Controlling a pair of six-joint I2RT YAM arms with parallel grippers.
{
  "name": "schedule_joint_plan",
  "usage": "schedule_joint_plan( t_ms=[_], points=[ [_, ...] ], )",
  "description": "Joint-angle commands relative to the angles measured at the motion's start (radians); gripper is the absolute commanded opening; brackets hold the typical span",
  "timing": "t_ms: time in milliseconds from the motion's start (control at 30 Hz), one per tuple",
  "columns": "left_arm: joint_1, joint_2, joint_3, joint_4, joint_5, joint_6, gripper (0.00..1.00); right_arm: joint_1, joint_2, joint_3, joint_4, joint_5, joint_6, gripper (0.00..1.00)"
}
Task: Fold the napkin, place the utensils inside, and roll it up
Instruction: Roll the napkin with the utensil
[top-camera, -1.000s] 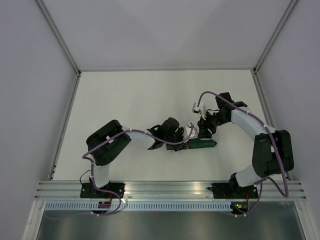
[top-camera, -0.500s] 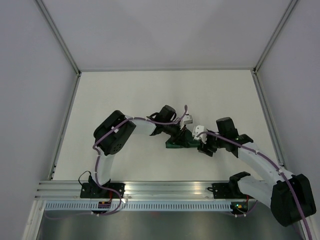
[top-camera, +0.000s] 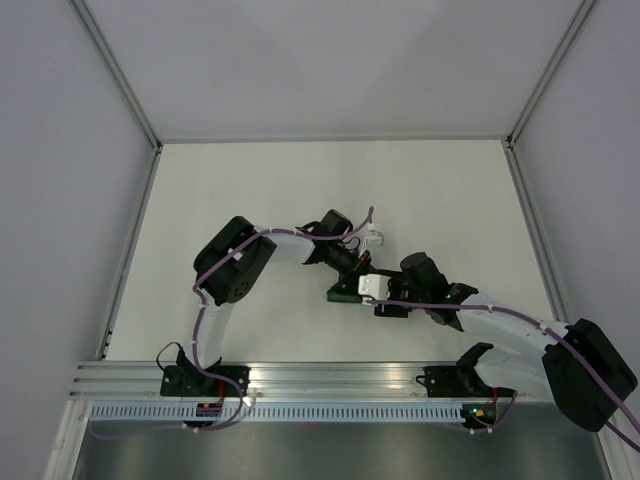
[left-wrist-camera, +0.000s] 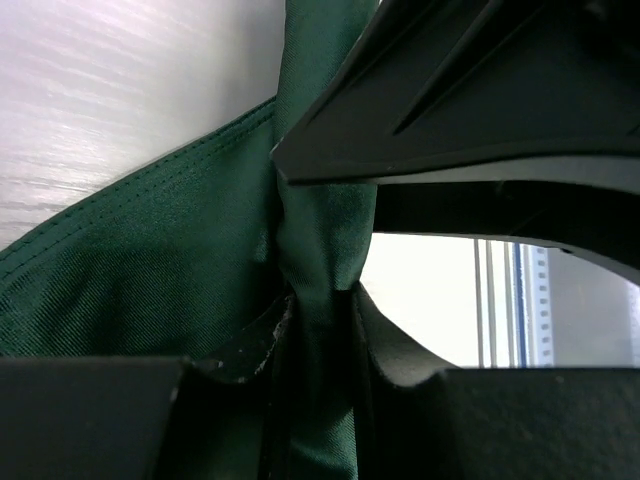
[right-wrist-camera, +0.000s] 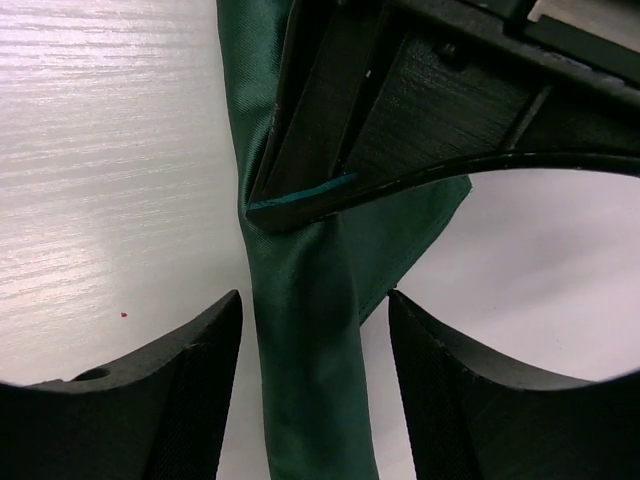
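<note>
Top view: the napkin (top-camera: 343, 293) is lying bundled on the desk (top-camera: 250, 190), just 6 o'clock of centre.

Left wrist: the left pincer (left-wrist-camera: 315, 330) is clenching a fold of napkin.

Right wrist: the right pincer (right-wrist-camera: 315, 360) is hanging released astride the roll, which is running 12 to 6 o'clock.

Rolling is probably finishing, and the next move is calling for a closing grip. The utensil is hidden.

White matte bench (top-camera: 250, 180), plain, even overhead light, soft shadows only. Pale grey back wall (top-camera: 330, 60), left wall (top-camera: 50, 200) and right wall (top-camera: 600, 150) enclose it on three sides. Slanted aluminium frame posts in both far corners, left post (top-camera: 115, 70), right post (top-camera: 545, 70). Aluminium rails (top-camera: 340, 378) run along the near edge, a perforated strip (top-camera: 340, 410) just below them, then a dull grey panel (top-camera: 330, 450). Wrist views: bench surface shows streaky horizontal glare; rails blurred in the left wrist background.
</note>
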Motion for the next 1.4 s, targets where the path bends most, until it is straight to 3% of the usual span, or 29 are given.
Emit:
schedule_joint_plan(
  t_ms=[0, 100, 200, 333, 467, 733, 967, 1367],
  points=[
    [-0.004, 0.077, -0.029, -0.149, -0.087, -0.001, 0.08, 0.021, 0.028, -0.001, 0.051, 0.055, 0.013, 0.65],
    [-0.004, 0.080, -0.024, -0.151, -0.087, -0.005, 0.11, 0.024, 0.042, -0.003, 0.048, 0.053, 0.013, 0.62],
    [-0.004, 0.074, -0.021, -0.151, -0.095, -0.015, 0.16, 0.024, 0.059, 0.003, 0.030, 0.050, 0.012, 0.53],
    [-0.004, 0.043, -0.027, -0.137, -0.128, -0.033, 0.29, 0.026, 0.074, 0.014, -0.022, 0.043, 0.012, 0.26],
    [-0.004, -0.029, -0.052, -0.074, -0.145, -0.076, 0.38, 0.026, 0.096, 0.030, -0.072, 0.021, 0.010, 0.16],
    [0.015, -0.182, -0.092, 0.024, -0.239, -0.183, 0.43, -0.011, 0.156, 0.086, -0.184, -0.069, -0.005, 0.13],
    [0.054, -0.340, -0.173, 0.144, -0.423, -0.257, 0.41, -0.071, 0.223, 0.148, -0.271, -0.154, -0.031, 0.12],
    [0.074, -0.644, -0.521, 0.510, -0.708, -0.334, 0.41, -0.189, 0.493, 0.370, -0.509, -0.318, -0.117, 0.12]
  ],
)
